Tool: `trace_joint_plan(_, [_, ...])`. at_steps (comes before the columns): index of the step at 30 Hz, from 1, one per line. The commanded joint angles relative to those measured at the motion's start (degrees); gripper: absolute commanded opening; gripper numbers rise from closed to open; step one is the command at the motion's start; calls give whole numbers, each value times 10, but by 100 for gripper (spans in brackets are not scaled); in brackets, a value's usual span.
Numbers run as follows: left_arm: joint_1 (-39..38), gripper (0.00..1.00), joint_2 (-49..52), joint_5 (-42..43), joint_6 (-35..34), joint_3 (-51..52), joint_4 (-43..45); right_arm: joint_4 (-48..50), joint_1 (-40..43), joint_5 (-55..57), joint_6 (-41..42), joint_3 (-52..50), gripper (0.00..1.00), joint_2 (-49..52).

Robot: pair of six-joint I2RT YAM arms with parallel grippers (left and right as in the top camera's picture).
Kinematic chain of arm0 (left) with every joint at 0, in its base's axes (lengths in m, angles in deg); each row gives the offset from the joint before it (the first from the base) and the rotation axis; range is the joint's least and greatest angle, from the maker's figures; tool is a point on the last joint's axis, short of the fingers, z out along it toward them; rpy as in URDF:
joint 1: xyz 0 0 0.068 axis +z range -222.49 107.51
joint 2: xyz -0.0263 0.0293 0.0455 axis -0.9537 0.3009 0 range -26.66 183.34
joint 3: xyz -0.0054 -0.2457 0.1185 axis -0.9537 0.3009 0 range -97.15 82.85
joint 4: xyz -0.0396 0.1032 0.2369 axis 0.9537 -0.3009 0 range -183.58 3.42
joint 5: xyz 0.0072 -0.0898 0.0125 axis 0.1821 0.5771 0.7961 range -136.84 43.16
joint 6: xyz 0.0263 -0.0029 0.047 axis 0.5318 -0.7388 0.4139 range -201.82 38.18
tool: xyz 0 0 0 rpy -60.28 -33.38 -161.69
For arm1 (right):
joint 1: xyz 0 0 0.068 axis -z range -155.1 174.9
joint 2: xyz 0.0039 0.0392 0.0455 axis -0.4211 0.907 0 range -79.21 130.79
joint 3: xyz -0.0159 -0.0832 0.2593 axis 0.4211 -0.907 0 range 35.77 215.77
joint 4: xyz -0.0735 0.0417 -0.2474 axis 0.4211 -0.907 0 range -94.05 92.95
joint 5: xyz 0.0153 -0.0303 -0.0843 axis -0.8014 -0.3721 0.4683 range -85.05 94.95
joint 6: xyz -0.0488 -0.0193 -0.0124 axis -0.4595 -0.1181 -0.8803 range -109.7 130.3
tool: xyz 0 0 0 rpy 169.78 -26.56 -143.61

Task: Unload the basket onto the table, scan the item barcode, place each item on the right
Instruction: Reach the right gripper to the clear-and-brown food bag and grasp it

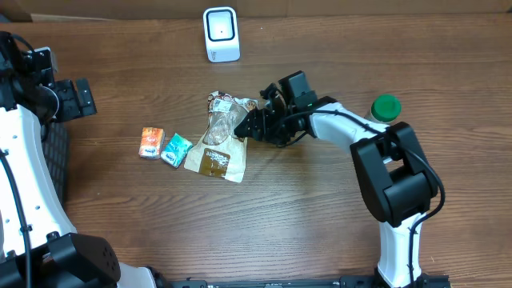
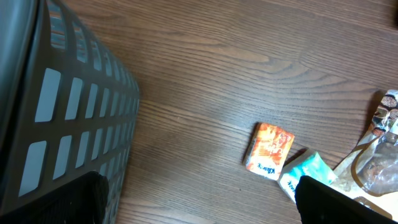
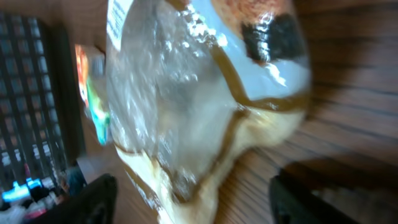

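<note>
Pouch laid flat on tabletop, near side of scanner, long axis pointed roughly scannerward. Right pincer spread astride pouch's scannerward half, nothing clamped. Left pincer spread wide, empty, judged farther.

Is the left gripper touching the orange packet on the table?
No, the left gripper hangs open at the far left, well apart from the orange packet.
</note>
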Motion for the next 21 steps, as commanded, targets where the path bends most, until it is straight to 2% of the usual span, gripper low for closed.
trace_joint_plan(1, [2,100,1,0,7,2,2,20,-24,59,75,-1,67,24])
trace_joint_plan(5, [2,100,1,0,7,2,2,57,-43,75,122,-1,59,63])
trace_joint_plan(8, [2,99,1,0,7,2,2,108,-47,66,174,-1,56,104])
trace_joint_plan(10, [2,100,1,0,7,2,2,130,-47,51,179,-1,51,113])
trace_joint_plan(14, [2,99,1,0,7,2,2,132,-43,34,174,-1,12,113])
trace_joint_plan(16, [2,100,1,0,7,2,2,133,-38,17,167,-1,4,113])
trace_joint_plan(21, [2,99,1,0,7,2,2,114,-3,-66,113,1,4,102])
